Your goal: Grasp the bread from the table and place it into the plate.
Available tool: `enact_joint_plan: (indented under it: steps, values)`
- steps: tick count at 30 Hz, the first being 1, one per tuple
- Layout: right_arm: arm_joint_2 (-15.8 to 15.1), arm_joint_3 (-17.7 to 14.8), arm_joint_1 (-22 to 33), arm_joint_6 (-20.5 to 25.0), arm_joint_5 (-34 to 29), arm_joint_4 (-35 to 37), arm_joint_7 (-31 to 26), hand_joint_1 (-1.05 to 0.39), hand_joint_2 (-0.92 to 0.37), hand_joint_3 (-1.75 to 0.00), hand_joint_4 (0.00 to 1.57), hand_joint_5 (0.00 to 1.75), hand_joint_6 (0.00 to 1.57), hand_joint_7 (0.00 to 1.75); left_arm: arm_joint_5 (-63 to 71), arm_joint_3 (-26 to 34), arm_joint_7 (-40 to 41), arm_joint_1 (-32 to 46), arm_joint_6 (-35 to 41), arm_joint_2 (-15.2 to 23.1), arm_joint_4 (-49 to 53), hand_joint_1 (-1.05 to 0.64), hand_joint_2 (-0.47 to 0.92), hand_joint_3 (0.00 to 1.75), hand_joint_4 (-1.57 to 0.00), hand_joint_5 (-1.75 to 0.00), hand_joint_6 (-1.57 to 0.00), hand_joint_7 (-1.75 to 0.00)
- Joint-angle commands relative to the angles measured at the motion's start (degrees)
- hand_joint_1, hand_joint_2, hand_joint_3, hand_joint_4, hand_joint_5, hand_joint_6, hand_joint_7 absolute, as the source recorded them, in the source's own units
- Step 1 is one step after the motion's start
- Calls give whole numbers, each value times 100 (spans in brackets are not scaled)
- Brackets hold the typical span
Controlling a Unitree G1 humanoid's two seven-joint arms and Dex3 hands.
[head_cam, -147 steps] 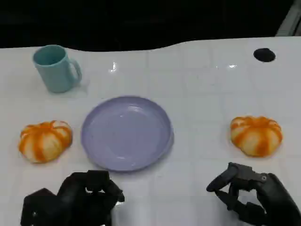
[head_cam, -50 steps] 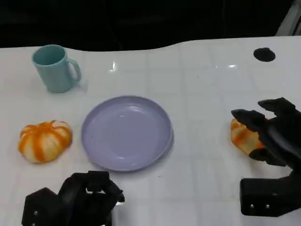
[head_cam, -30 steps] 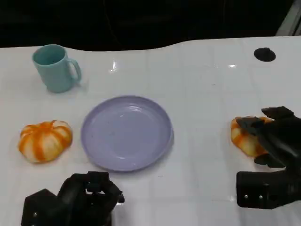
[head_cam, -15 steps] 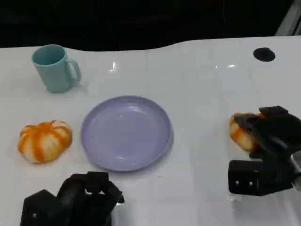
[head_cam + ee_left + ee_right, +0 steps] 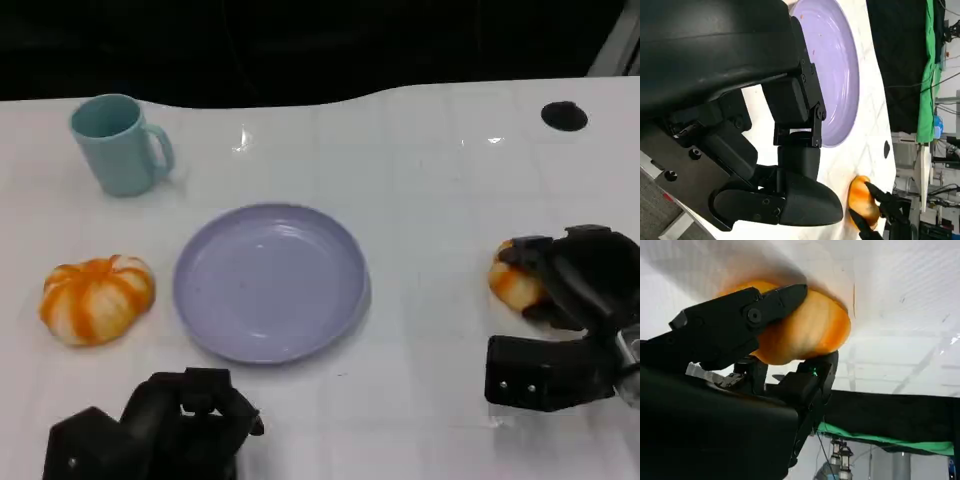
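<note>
Our right hand (image 5: pixel 575 290) is now closing around the right-side bread (image 5: pixel 512 282), fingers drawing in over it where moments ago they only hovered; once the bread is secured, we judge the lift toward the purple plate (image 5: pixel 215 325) comes next.

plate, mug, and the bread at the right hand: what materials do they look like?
Plate: lavender, smooth with a soft sheen; likely plastic or melamine, ceramic not excluded.
Mug: teal, even matte-satin colour; plastic or glazed ceramic, unclear.
Bread at the right hand: glossy, uniform orange-and-cream lobes, no crumb or flaking; probably a plastic or foam prop rather than real.
</note>
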Motion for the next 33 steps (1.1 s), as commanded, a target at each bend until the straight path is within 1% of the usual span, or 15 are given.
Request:
enact_joint_plan:
  steps: [1,2,3,6,8,13,14,15,17,18,20,24,27,29,33]
  values:
    - [-94,168,-29,23,-46,189,-126,-24,-92,-13,85,175,86,110,-18,42,40,20,30,55,-62,-105,53,72,-157,-123,-139,-88]
    - [-94,186,-32,12,-44,201,-184,-24,-92,-15,85,175,85,116,-19,41,39,18,29,54,-58,-105,53,71,-157,-123,-139,-88]
    - [-98,208,-35,-10,-49,215,-265,-24,-91,-17,86,175,81,128,-6,39,42,14,-1,54,-42,-105,53,71,-157,-123,-139,-88]
    - [-92,246,-45,-15,-18,247,-366,-24,-89,-24,89,175,75,147,41,29,73,9,-36,58,-23,-105,53,72,-157,-123,-139,-88]
    - [-84,272,-52,20,-15,258,-414,-25,-87,-32,89,175,77,136,29,28,69,9,-17,53,-34,-105,53,72,-157,-123,-139,-89]
    - [-88,311,-27,-97,-19,199,-786,-26,-78,-44,90,175,81,132,28,14,87,25,35,48,-85,-105,52,72,-157,-123,-140,-89]
    - [-81,301,-15,-137,-1,160,-849,-26,-72,-55,89,175,80,137,35,11,81,24,16,54,-71,-105,52,72,-157,-123,-139,-89]
    - [-70,284,2,-192,22,100,-918,-25,-62,-73,90,175,78,145,28,11,67,20,7,58,-55,-105,53,72,-157,-123,-139,-89]
    - [-50,261,28,-307,58,-4,-1039,-24,-48,-98,91,175,70,167,14,13,40,9,-15,64,-18,-105,53,72,-157,-123,-138,-88]
    - [-49,254,37,-346,77,-69,-1022,-24,-46,-103,91,175,68,171,6,14,34,6,-10,62,-13,-105,53,72,-157,-123,-138,-88]
    - [-52,241,52,-417,99,-210,-1013,-24,-42,-106,91,175,67,172,-8,16,38,4,27,55,-23,-105,53,72,-157,-123,-138,-88]
    - [-55,231,70,-506,68,-509,-1104,-23,-37,-103,92,175,68,174,18,4,75,10,48,44,-42,-105,52,71,-157,-123,-139,-88]
    - [-28,190,107,-573,78,-795,-1212,-23,-30,-116,95,175,70,175,3,4,63,13,55,39,-45,-105,52,71,-157,-123,-139,-88]
    - [-7,170,121,-586,82,-1006,-1196,-22,-28,-118,95,175,69,175,5,3,45,5,19,47,-18,-105,53,71,-157,-123,-139,-87]
    - [71,156,85,-641,101,-1344,-1089,-19,-31,-120,97,175,70,175,-4,7,47,-9,50,46,-4,-105,52,71,-157,-123,-139,-87]
